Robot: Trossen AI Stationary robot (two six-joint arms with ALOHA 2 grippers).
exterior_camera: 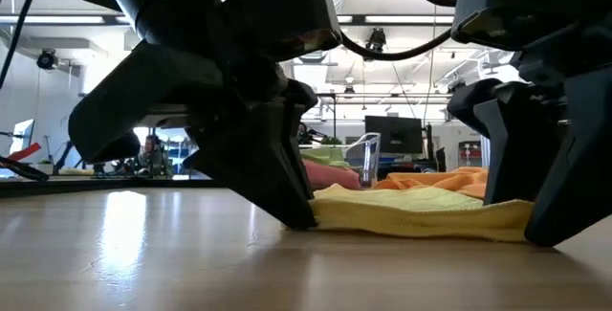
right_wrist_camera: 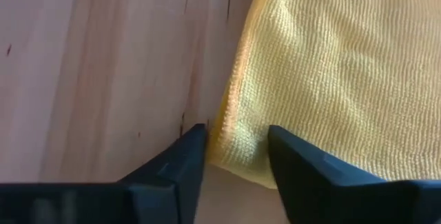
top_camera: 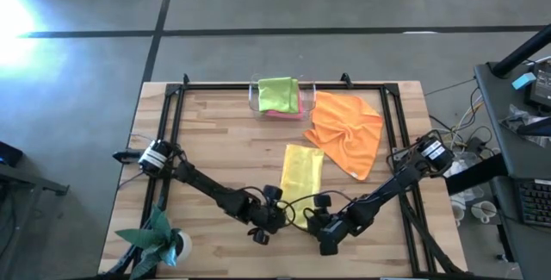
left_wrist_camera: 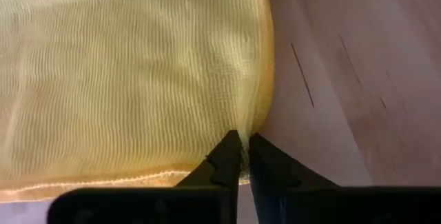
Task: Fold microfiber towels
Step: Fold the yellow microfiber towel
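Note:
A yellow towel (top_camera: 303,171) lies folded into a long strip on the wooden table, its near end toward my grippers. My left gripper (left_wrist_camera: 244,145) is shut on its near left corner. My right gripper (right_wrist_camera: 236,145) is open at the near right corner (right_wrist_camera: 241,138), one finger on each side of it; whether they touch the cloth I cannot tell. In the low view both grippers reach down to the table at the ends of the yellow towel (exterior_camera: 411,211). An orange towel (top_camera: 346,129) lies crumpled at the far right. A lime green towel (top_camera: 277,93) lies on a pink one in a clear tray. My left gripper pinches the yellow towel's side edge (left_wrist_camera: 256,117) right at the near left corner, between its two fingertips. The fingers slant down onto it from the left side. The towel lies flat on the table; one layer or several, I cannot tell.
The clear tray (top_camera: 255,99) stands at the table's far edge. A teal leafy object (top_camera: 159,237) sits at the near left corner. Black frame rails (top_camera: 172,108) run along the left, far and right sides. Bare wood lies left of the yellow towel.

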